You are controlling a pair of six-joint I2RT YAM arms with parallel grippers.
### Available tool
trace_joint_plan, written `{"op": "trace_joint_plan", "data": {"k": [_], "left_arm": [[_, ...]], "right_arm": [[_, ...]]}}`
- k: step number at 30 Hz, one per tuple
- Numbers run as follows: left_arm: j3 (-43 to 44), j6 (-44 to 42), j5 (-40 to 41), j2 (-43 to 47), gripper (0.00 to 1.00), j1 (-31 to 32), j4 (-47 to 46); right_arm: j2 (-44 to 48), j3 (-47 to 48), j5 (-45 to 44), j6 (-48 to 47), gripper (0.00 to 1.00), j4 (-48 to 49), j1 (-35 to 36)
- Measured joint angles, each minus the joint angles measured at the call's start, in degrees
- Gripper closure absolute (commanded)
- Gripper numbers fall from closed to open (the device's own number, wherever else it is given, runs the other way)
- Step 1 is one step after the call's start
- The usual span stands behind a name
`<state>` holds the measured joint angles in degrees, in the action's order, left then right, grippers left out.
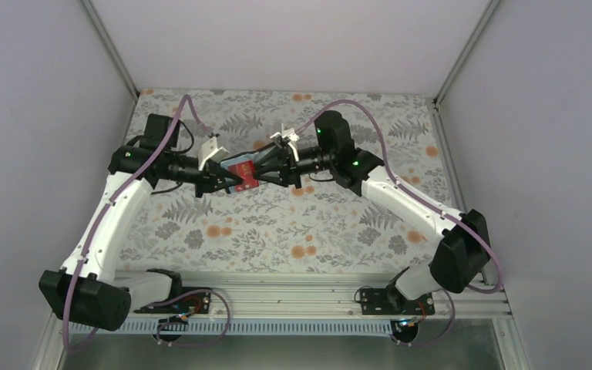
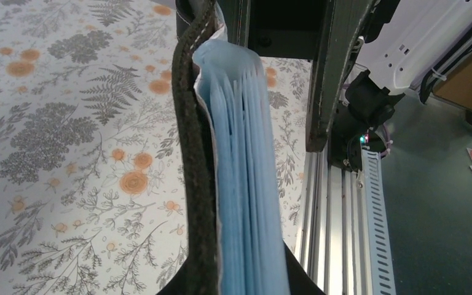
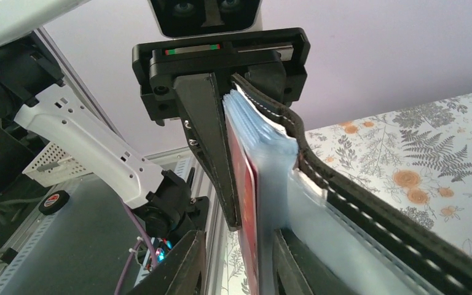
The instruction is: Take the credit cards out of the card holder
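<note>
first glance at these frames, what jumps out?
The card holder hangs above mid-table, clear of the floral cloth, with the left gripper shut on it and its light blue sleeves fanned open. The right gripper, facing it, straddles a red card lying against those sleeves, with a gap on one side.

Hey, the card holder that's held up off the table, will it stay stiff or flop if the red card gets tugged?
Likely floppy: the card holder curves away past the left hand, its stitched edge bending. Its light blue pockets fan apart, so they may flex and drag. The red card looks flat and straight, probably stiff enough to slide.
</note>
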<state>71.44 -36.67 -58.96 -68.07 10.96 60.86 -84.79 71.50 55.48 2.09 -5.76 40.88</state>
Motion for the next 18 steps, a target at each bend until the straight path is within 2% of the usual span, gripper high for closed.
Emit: {"op": "trace_joint_plan", "data": {"k": [3,12,18], "left_arm": [[0.0,-0.52,-0.24,0.0,0.98,-0.15,0.76],[1.11,-2.62,-3.34,0.63,0.98,-0.57,3.5],[1.4,-3.13,-4.92,0.63,0.98,-0.98,4.0]], "right_arm": [[0.0,0.0,0.04,-0.39,0.72,-0.02,0.48],[1.95,-0.83,0.35,-2.64,0.95,0.96,1.38],[3.06,-1.31,-1.97,-2.36,0.96,1.7,1.88]]}}
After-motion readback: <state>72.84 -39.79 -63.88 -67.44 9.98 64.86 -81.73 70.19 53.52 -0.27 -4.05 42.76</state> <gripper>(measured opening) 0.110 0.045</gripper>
